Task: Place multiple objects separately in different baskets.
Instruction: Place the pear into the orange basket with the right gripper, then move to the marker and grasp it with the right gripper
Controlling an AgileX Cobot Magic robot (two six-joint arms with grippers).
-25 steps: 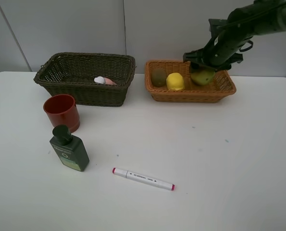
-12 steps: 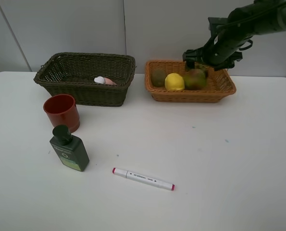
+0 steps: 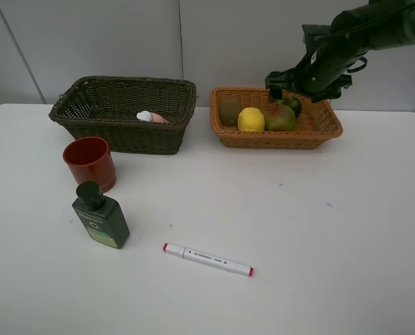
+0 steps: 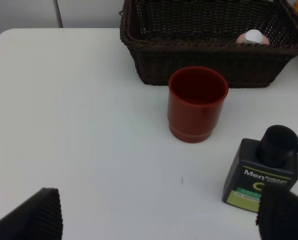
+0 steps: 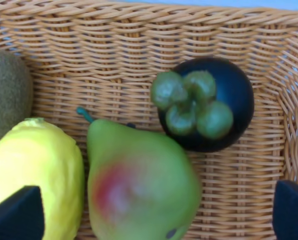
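The light orange basket (image 3: pixel 277 137) holds the kiwi (image 3: pixel 229 112), lemon (image 3: pixel 251 119), pear (image 3: pixel 280 118) and dark round fruit (image 3: pixel 291 105). My right gripper (image 3: pixel 299 89) hovers open just above them, holding nothing. In its wrist view the pear (image 5: pixel 138 185) lies free between the lemon (image 5: pixel 36 170) and the dark fruit (image 5: pixel 229 95). The pink bottle (image 3: pixel 151 117) lies in the dark basket (image 3: pixel 123 136). On the table are the red cup (image 3: pixel 90 162), green bottle (image 3: pixel 100 216) and white marker (image 3: pixel 207 259). My left gripper (image 4: pixel 159 220) is open above the table, near the cup (image 4: pixel 196 102) and bottle (image 4: pixel 259 172).
The two baskets stand side by side at the back of the white table, with a grey wall behind them. The cup stands just in front of the dark basket (image 4: pixel 209 45), and the green bottle just in front of the cup. The left arm is outside the high view.
My right gripper has opened and let go of the pear, which now lies in the orange basket beside the lemon. The gripper has stayed at the same height. Nothing else has moved.
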